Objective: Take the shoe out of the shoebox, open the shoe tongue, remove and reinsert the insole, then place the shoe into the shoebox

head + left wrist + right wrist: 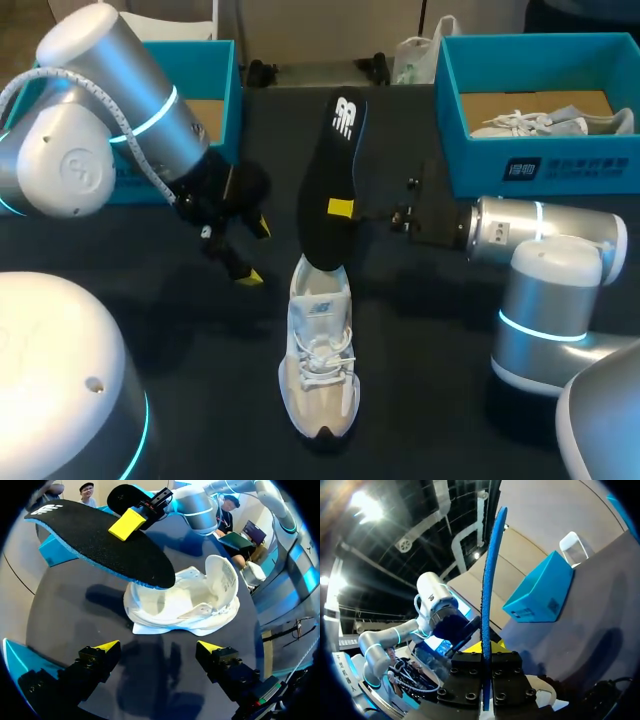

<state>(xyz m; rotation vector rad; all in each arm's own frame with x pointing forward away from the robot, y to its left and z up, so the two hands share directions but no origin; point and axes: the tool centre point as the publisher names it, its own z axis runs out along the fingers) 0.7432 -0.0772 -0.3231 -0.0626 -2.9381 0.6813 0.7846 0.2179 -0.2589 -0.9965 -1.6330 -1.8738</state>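
Head view: white lace-up sneaker (pixel 320 360) upright mid-table, bare dark tabletop (pixel 430 330) on both sides, well clear of the teal cardboard shoebox (pixel 540 170) at the far right edge. Long black foam insole (pixel 330 180) pinched in the right gripper (pixel 345 208), one end over the sneaker's opening. Left gripper (pixel 255 252) alongside, fingers spread, empty.

Left wrist view: parted fingers, bare table ahead up to the sneaker.

Right wrist view: clamped on the insole, edge-on.

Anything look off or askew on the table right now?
Nothing spilled or damaged. The only oddity is the insole, out of the shoe and clamped by the right gripper, slanting up with its lower end at the shoe's opening. That fits the job. The left gripper is open.
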